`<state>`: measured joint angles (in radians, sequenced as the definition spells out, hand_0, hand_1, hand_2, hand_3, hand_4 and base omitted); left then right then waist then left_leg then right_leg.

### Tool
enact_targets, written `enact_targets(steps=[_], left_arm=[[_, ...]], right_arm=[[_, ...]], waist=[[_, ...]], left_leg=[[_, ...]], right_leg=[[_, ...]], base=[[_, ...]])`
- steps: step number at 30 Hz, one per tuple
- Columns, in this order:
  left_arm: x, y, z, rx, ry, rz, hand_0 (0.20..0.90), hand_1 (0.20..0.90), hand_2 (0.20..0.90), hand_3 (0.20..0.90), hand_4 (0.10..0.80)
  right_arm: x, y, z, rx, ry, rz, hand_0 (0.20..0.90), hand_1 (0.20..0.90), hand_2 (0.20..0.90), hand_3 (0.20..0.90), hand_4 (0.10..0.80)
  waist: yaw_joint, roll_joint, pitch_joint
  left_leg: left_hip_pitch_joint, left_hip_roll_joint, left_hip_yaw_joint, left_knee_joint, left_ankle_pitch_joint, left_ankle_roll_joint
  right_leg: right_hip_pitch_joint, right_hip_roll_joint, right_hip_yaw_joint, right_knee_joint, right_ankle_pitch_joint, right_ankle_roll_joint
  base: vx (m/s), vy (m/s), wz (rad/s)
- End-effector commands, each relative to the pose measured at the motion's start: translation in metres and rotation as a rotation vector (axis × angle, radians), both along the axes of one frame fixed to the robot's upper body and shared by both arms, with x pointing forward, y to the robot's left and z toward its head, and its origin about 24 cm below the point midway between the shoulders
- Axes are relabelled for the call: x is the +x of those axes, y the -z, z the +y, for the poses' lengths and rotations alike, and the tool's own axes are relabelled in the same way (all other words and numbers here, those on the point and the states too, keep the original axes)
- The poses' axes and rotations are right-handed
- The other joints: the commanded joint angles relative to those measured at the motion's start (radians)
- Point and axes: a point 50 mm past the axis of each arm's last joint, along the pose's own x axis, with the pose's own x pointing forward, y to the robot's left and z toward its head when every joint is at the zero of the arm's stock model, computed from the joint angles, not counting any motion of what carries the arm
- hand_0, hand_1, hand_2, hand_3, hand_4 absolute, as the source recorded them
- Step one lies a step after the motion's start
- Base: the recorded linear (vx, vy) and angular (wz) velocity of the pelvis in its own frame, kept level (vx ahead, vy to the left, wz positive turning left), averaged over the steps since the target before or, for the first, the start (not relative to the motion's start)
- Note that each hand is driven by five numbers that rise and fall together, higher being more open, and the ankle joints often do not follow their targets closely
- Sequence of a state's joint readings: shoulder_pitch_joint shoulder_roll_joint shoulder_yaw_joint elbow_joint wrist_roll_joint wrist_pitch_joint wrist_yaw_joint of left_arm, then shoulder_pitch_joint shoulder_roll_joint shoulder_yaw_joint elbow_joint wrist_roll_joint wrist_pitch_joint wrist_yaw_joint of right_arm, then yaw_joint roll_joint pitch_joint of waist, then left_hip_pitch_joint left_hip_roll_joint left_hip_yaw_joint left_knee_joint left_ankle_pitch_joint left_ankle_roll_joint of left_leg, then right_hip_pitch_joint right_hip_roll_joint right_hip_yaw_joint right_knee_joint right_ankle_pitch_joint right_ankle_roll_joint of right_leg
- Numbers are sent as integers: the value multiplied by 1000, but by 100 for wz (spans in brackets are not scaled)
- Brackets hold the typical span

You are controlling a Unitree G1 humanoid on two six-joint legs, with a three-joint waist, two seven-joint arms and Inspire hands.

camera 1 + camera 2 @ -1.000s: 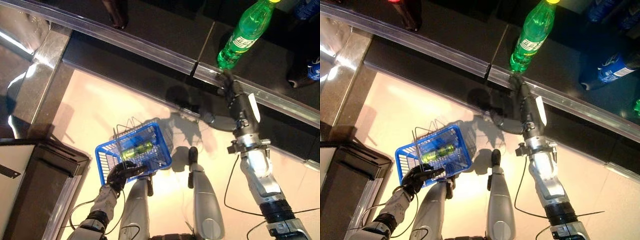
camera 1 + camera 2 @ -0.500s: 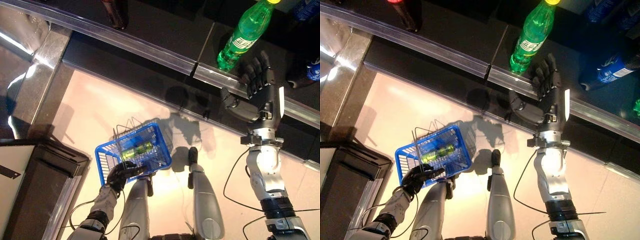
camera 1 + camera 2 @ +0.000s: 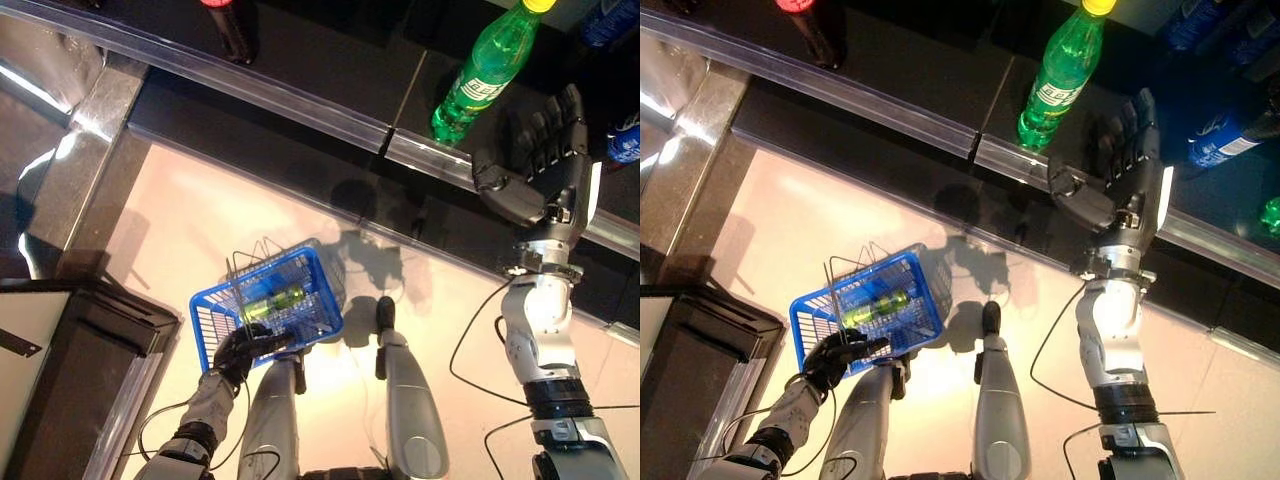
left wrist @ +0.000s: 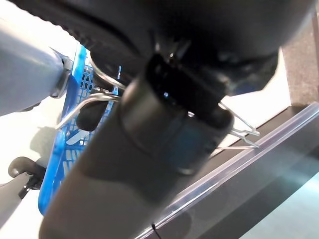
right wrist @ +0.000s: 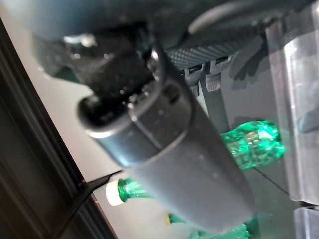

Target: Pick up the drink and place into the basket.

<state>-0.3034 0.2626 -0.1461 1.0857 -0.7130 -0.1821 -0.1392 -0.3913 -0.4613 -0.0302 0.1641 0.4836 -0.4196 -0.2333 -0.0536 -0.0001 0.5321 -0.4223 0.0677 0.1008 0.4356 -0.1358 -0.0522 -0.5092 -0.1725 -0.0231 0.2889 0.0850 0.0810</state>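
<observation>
Since the earlier frames, the right hand (image 3: 540, 165) has risen from the shelf's front rail and shifted to the right of the green bottle (image 3: 486, 72); one second ago it sat low at the bottle's base, edge-on to the camera. Its palm faces the bottle, fingers (image 3: 1127, 135) straight and spread, thumb extended toward the bottle's lower body. Hand and bottle are near each other but apart; no contact shows.

The green bottle stands upright on the dark shelf (image 3: 330, 60), just behind the clear front rail (image 3: 300, 100). It has a yellow cap and a green-and-white label; the print on the label is too small to read. The right wrist view shows green bottle plastic and a pale cap past the hand's bulk.

The left hand (image 3: 243, 349) is positioned low, its fingers curled around the wire handle (image 4: 94, 99) of the blue basket (image 3: 268, 315). It has not changed position since the earlier frames. The basket hangs above the pale floor (image 3: 190, 220) and contains one green can (image 3: 274, 300) lying on its side; its markings are not legible.

Further along the shelf, a dark bottle with a red cap (image 3: 808, 28) stands to the left, and a blue bottle (image 3: 1220, 135) lies to the right of the right hand.
</observation>
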Motion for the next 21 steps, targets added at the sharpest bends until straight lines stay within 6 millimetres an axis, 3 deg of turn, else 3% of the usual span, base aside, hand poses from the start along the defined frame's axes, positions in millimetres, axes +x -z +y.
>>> enact_targets(steps=[1,21], left_arm=[[-8,-15,40,77,-56,-84,300,300,300,200,100],[1,-21,43,119,18,-61,300,300,300,200,100]], right_arm=[[-13,-62,-20,-16,35,-254,900,900,900,900,800],[22,-91,-42,-74,100,-144,900,900,900,900,800]], waist=[[28,-10,-20],[79,-7,-29]], left_leg=[[-31,3,-88,-41,85,25],[-27,-2,-107,-28,68,28]], right_leg=[[68,-43,-39,81,-93,15],[78,-43,-58,88,-99,23]], base=[[14,-31,1],[3,-10,3]])
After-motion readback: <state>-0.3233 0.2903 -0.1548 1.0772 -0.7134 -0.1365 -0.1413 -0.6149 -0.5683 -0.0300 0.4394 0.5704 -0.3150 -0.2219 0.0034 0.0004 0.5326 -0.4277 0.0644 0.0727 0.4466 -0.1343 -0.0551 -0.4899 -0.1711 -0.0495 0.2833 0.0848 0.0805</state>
